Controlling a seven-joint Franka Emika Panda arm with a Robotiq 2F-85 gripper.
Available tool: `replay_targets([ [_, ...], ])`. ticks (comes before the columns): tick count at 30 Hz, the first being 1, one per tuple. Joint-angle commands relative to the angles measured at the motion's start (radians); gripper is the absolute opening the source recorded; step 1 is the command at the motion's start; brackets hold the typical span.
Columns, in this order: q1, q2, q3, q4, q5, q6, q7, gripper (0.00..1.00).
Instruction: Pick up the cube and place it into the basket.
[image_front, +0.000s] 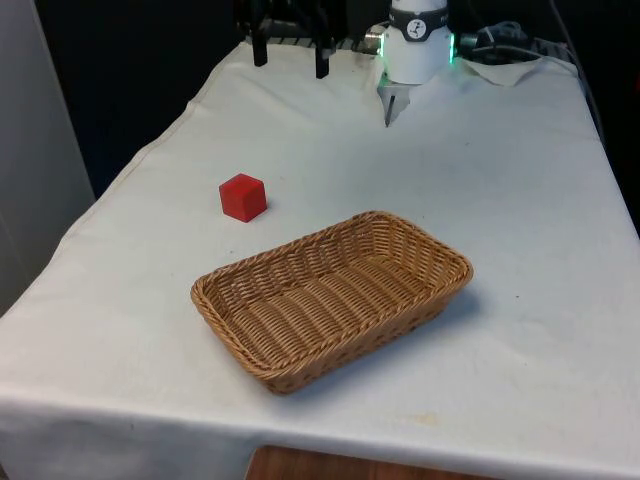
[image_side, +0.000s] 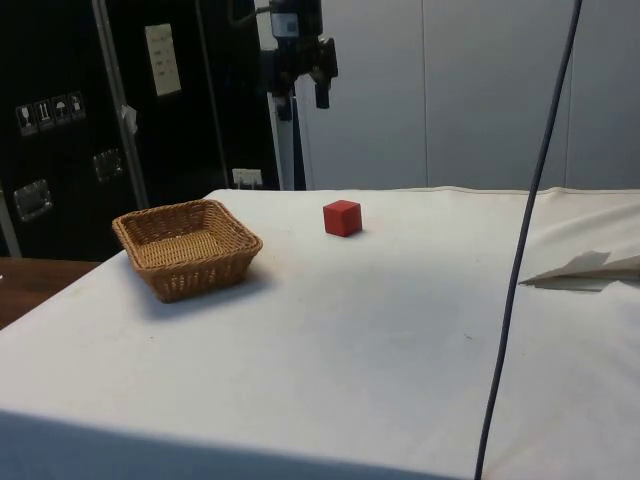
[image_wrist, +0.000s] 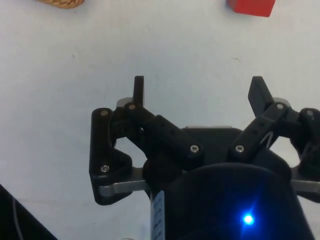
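Note:
A red cube (image_front: 243, 197) sits on the white cloth toward the front view's left, a short way behind the woven wicker basket (image_front: 420, 250). The basket is rectangular, lies near the table's front edge and holds nothing. My gripper (image_front: 291, 55) hangs high above the middle of the table, open, with nothing between its fingers. From the side, the gripper (image_side: 302, 98) is well above and slightly left of the cube (image_side: 342, 217), with the basket (image_side: 200, 275) off to one side. In the wrist view the gripper (image_wrist: 198, 90) looks down on bare cloth, with the cube (image_wrist: 252, 7) and a basket corner (image_wrist: 60, 3) at the edge.
A black cable (image_side: 530, 230) hangs across the side view near the table. A raised fold of cloth (image_front: 395, 100) lies by the robot's base. The cloth drops off at the table's edges.

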Motion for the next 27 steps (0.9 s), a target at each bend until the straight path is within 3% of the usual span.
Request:
replay_targets([
  [1, -0.001, -0.002, -0.005, -0.015, -0.011, 0.024, 0.001, 1.00],
  [14, -0.005, 0.012, -0.027, -0.039, 0.006, 0.052, -0.011, 1.00],
  [15, -0.001, 0.010, -0.028, -0.034, -0.006, 0.038, -0.001, 1.00],
  [18, -0.007, 0.020, -0.035, -0.046, 0.019, 0.060, -0.021, 1.00],
  [24, -0.005, 0.031, -0.049, -0.053, 0.028, 0.061, -0.029, 1.00],
  [27, -0.012, 0.035, -0.050, -0.066, 0.054, 0.087, -0.051, 1.00],
])
